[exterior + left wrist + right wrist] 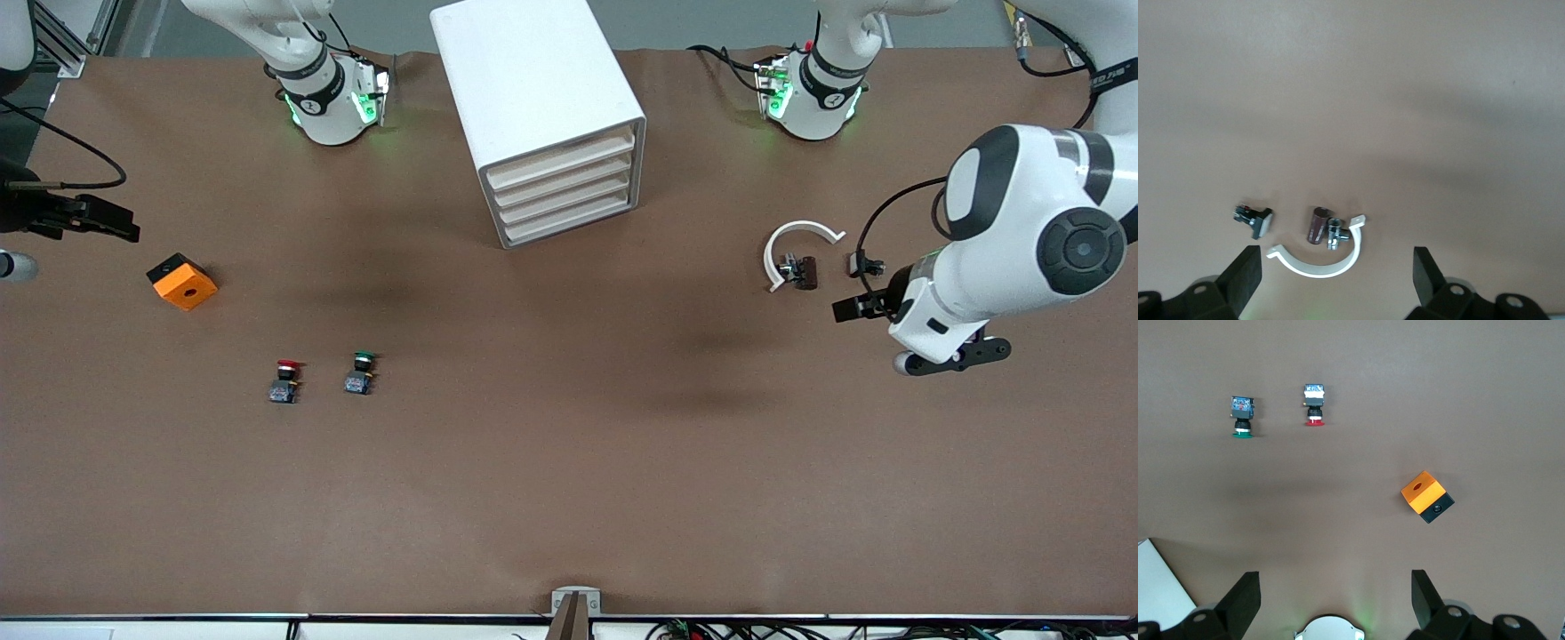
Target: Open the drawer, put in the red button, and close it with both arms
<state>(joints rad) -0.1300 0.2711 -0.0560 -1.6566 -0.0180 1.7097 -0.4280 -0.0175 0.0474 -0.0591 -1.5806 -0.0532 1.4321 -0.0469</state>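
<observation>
While both pincers (1331, 267) (1331, 587) gape empty, red button (285, 380) lies sideways, cap toward cabinet (542, 116).

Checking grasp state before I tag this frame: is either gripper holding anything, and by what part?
Nothing is held. The left gripper is open over the white clip; the right gripper is open over bare table, with the red button untouched.

Brown table (569, 498) — cabinet (533, 98), red button (285, 380), green button (360, 373), orange box (182, 282), white clamp (794, 253).
</observation>
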